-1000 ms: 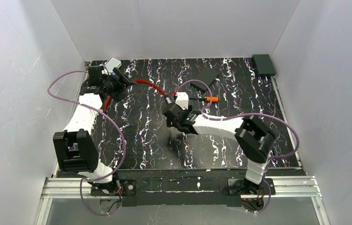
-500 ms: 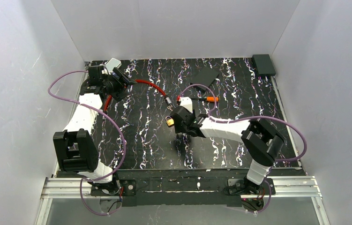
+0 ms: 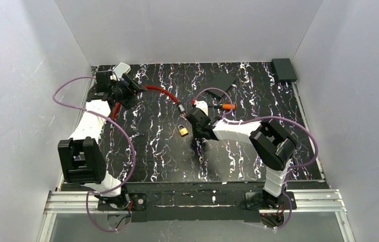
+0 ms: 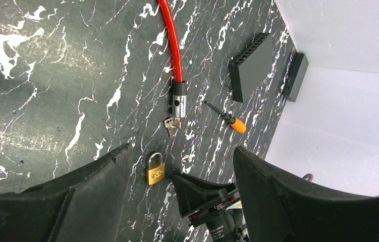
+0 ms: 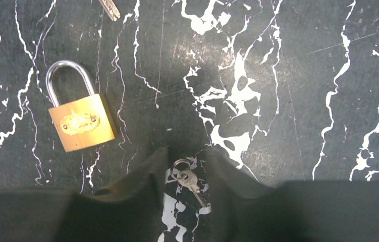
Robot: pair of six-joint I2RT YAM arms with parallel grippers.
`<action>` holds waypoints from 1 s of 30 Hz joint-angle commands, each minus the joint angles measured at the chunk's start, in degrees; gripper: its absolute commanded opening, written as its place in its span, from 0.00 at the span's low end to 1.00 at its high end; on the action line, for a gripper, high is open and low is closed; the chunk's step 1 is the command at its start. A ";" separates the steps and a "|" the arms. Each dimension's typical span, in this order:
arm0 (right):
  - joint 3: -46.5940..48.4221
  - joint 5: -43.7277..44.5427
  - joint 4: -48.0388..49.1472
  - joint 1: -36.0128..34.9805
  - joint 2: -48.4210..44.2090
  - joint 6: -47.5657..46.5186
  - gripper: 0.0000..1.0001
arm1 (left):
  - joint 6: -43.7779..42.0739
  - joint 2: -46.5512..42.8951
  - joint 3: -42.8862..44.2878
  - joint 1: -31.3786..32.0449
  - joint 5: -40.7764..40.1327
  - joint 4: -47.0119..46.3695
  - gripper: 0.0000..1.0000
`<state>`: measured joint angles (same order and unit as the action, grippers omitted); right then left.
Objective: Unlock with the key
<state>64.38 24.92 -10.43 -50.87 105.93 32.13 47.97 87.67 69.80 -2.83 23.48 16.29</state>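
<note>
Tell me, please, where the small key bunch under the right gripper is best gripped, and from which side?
Probably pinch the key bunch across the flat heads below its ring, descending from straight above. It lies flat on the table, so only its thin edges are offered. The right gripper straddles it.

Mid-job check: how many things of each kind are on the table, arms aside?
Locks: 2 (brass padlock, red cable lock)
Key bunches: 2 (near bunch between the right gripper's fingers, far bunch by the cable lock's end)
Screwdrivers: 1 (orange screwdriver)
Black boxes: 2 (flat box, corner box)
White boxes: 1 (back-left box)
Total: 8
</note>
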 commanded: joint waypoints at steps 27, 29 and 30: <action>2.62 -4.93 -8.16 0.68 -4.56 -3.19 0.62 | -0.65 0.99 1.35 -0.16 1.69 0.05 0.70; 2.91 -6.12 -8.98 0.68 -4.41 -3.78 0.61 | -0.61 0.90 1.21 -0.17 1.51 0.05 0.70; 2.99 -6.38 -9.37 0.68 -4.34 -3.88 0.61 | -0.63 0.86 1.15 -0.16 1.48 0.05 0.70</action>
<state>64.85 19.86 -16.58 -50.26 104.09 30.04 47.83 88.84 69.80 -2.83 24.34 16.31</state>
